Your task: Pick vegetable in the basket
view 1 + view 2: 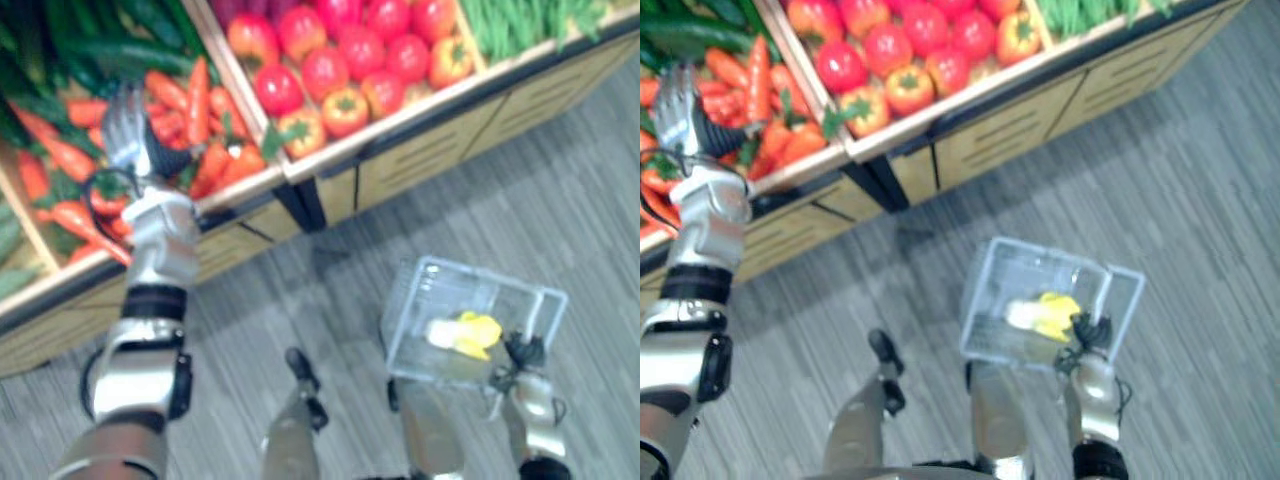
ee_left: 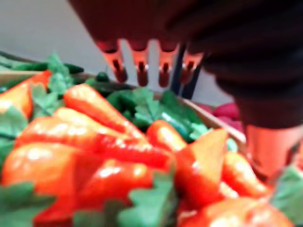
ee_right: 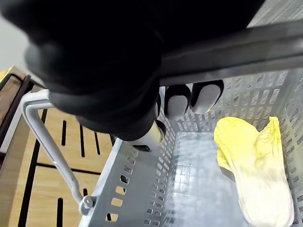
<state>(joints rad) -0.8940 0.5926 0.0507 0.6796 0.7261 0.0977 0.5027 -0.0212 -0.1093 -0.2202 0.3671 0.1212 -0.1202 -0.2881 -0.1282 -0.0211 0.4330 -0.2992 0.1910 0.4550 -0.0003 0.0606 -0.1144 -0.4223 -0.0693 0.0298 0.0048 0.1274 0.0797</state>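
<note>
L hand [image 1: 126,132] open over carrots [image 1: 192,98]; R hand [image 1: 522,352] holds basket [image 1: 410,310].

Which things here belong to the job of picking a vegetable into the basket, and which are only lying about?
For the job: left hand, open above the carrots; right hand, shut on the handle of the basket; yellow leafy vegetable inside it.
Lying about: tomatoes; cucumbers; green beans.

Green beans [image 1: 520,25] cut by edge, basket handle [image 3: 236,48] partly under right hand [image 3: 104,71]
</note>
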